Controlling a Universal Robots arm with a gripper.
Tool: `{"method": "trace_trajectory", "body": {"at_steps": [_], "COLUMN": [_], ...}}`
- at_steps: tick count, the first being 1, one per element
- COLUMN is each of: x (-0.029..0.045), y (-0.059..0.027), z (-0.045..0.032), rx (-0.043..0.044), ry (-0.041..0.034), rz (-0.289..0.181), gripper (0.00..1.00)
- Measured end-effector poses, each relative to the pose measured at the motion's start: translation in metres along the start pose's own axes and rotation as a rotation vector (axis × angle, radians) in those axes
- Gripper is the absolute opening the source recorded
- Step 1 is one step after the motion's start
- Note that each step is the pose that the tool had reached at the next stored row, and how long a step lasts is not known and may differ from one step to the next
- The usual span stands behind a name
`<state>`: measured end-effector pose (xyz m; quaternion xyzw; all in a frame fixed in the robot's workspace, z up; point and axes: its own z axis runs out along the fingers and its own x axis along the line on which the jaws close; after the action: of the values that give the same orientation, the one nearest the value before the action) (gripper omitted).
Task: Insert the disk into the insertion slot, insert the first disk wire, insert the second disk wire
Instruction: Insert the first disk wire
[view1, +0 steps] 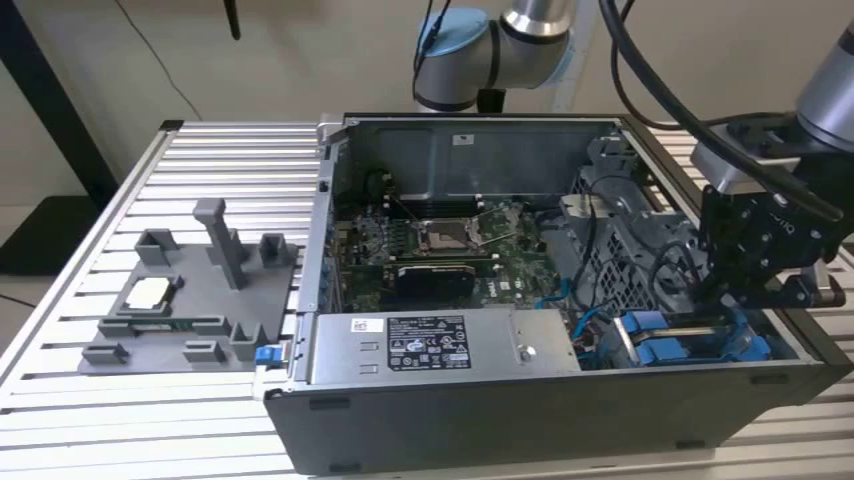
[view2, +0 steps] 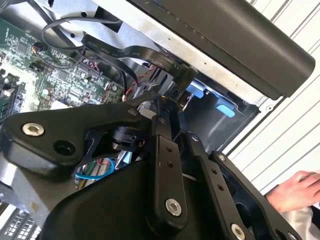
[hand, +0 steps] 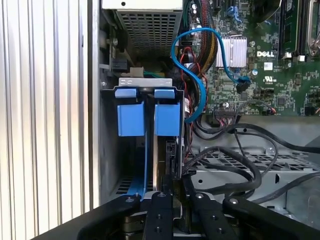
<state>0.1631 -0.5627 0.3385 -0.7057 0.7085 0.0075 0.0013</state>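
My gripper hangs over the corner of the open computer case nearest the exterior view's right. Below it is the insertion slot, a dark metal bay with two bright blue tabs. The disk stands edge-on inside the bay, under one of the tabs. In both wrist views the gripper is drawn nearly together on the black end of a disk wire just above the disk's edge. The wire's connector sits past the fingertips, and how deep it sits is hidden.
A grey power-supply box lies along the case front. A blue cable and black cables loop beside the bay, next to the motherboard. A grey fixture tray stands at the exterior view's left. A person's hand rests outside the case.
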Motion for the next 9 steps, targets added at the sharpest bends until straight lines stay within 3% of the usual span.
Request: {"method": "trace_trajectory", "body": {"at_steps": [9], "x": [0.0007], "y": [-0.0005], "z": [0.0049], "rx": [0.0], "ry": [0.0008], "rz": [0.0], "gripper": [0.19]}}
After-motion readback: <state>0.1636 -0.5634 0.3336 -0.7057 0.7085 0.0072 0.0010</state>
